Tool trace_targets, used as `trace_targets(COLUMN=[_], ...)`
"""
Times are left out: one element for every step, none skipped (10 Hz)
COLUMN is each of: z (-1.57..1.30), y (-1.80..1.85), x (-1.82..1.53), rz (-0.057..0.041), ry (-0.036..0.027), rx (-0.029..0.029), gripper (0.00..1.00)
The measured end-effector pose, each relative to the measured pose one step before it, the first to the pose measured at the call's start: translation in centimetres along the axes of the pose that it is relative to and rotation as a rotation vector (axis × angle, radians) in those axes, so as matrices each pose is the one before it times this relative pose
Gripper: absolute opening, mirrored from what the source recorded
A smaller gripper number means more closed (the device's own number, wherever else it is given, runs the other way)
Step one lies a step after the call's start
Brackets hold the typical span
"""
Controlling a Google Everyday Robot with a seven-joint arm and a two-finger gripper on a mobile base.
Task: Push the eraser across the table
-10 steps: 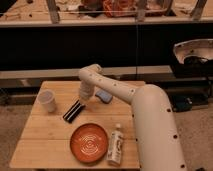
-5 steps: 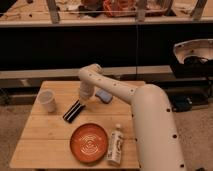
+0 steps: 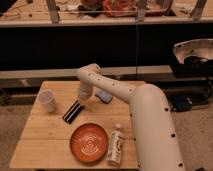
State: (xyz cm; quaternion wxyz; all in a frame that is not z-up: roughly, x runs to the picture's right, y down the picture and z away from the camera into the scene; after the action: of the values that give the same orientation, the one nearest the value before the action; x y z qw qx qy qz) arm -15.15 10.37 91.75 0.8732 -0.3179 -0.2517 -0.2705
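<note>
The eraser (image 3: 72, 111), a flat black oblong block with pale lengthwise stripes, lies slanted on the light-wood slatted table (image 3: 40, 142), left of its middle. My white arm reaches in from the right and bends down over the table. The gripper (image 3: 82, 101) points down at the eraser's upper right end, right at it or just above it. Whether it touches the eraser does not show.
A white cup (image 3: 47, 101) stands left of the eraser. An orange plate (image 3: 89, 143) lies at the front middle, with a white bottle (image 3: 115, 145) lying to its right. A small blue-grey pad (image 3: 103, 95) lies behind my arm. A dark counter stands behind the table.
</note>
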Motion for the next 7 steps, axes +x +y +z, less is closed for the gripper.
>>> trace_targets(z=[0.224,-0.02,-0.107,-0.012,0.076,0.25,-0.091], y=[-0.189,0.007,0.054,0.034,-0.041,-0.135,0.143], x=[-0.288,-0.123,-0.053,0.01,-0.2,-0.351,0.175], rz=[-0.00622,-0.00332,-0.00116,0.00022,-0.00574,-0.00697,0.00234], ry=[-0.0007,-0.00089,0.00012,-0.0001,0.00039,-0.0004,-0.00041], rx=[-0.00694,0.00274,-0.00284,-0.00157,-0.00594,-0.01627,0.00265], gripper=[0.02,0.02,0.02,0.02,0.02,0.02,0.02])
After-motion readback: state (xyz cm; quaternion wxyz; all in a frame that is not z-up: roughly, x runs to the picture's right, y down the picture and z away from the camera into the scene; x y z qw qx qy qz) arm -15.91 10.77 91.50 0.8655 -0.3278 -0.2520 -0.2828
